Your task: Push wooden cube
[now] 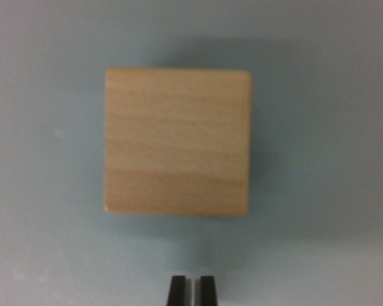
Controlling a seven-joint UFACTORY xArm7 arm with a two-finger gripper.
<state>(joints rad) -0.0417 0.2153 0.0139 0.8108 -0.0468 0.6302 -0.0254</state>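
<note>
A pale wooden cube (177,141) is sitting centred on a grey-blue surface (45,242). The gripper (191,290) is hovering just below it, black fingertips (177,291) nearly closed, holding nothing.

Pale wooden cube (177,141), horiz. grain; flat, square-on, mid-frame

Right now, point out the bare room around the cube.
Bare surface rings the wooden cube on every side: widest at the wrist view's left and right, thinner above. Tightest is the strip between the cube's lower edge and the gripper, its fingers almost together.
</note>
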